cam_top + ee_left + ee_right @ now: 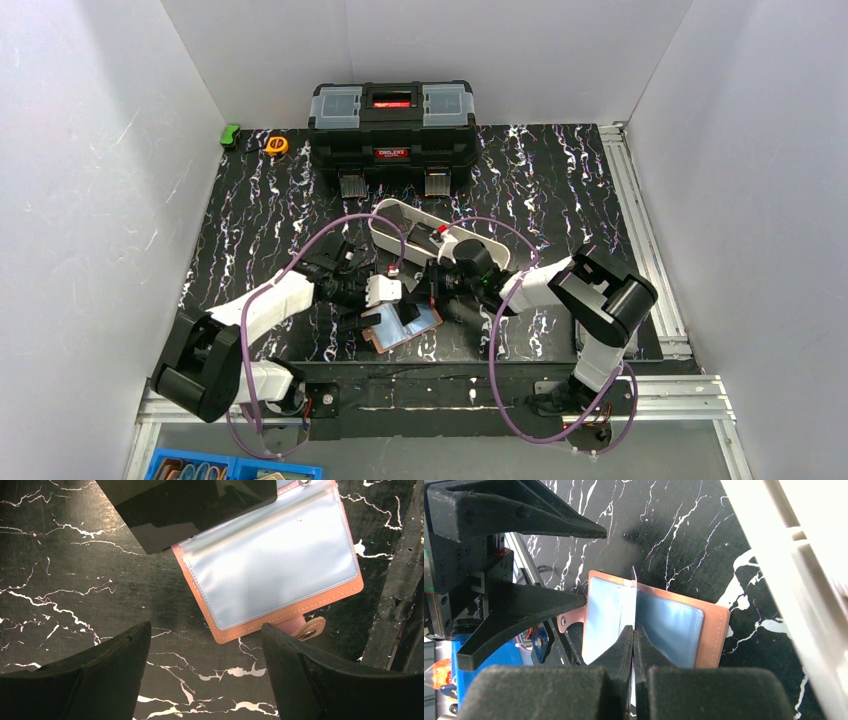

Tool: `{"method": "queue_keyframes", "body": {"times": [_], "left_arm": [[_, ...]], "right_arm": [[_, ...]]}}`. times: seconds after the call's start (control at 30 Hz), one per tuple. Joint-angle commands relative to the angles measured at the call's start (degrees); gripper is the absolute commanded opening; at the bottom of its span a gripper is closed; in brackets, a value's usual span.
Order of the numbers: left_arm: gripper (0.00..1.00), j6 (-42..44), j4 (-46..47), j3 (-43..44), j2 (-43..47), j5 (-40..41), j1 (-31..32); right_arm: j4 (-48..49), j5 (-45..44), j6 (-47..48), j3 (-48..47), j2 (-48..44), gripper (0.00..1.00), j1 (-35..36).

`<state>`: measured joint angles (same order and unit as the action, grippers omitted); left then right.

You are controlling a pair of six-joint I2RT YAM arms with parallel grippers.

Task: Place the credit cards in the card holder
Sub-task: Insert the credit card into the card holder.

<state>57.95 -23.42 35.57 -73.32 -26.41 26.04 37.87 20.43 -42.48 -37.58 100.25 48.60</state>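
Probably a robotics lab cell: white panel walls [100,200] enclose a black marbled surface [560,180], aluminium rails [640,220] and a toolbox [391,125].

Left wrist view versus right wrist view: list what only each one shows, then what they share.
Only the left wrist: the broad face of a dark glossy flat rectangle, probably the held credit card, overlapping the top corner of the open tan-pink leather card holder. Only the right wrist: the right jaws shut on a thin card seen edge-on, and the long white plastic tray. Both: the left jaws standing open, and the holder's clear sleeves and snap tab, lying flat on the black marbled table.
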Motion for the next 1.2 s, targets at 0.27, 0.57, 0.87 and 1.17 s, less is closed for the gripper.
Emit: {"method": "queue_keyframes", "body": {"times": [0.27, 0.57, 0.87, 1.17], "left_arm": [[0.78, 2.43, -4.08, -2.43, 6.12, -1.39, 1.85], [0.71, 4.68, -5.24, -4.35, 9.92, -0.33, 4.81], [0.49, 4.01, -3.97, -3.67, 6.53, 0.94, 7.14], [0.45, 2.97, -3.34, -3.7, 5.42, 2.65, 8.92]], "right_arm": [[7.25, -3.05, -4.7, 4.73, -0.01, 0.01, 0.88], [17.4, -6.15, -8.6, 10.77, -1.96, 0.01, 0.97], [27.74, -6.76, -13.78, 13.53, 1.19, 0.01, 0.97], [26.18, -10.78, -13.32, 17.58, -3.01, 0.01, 0.97]]}}
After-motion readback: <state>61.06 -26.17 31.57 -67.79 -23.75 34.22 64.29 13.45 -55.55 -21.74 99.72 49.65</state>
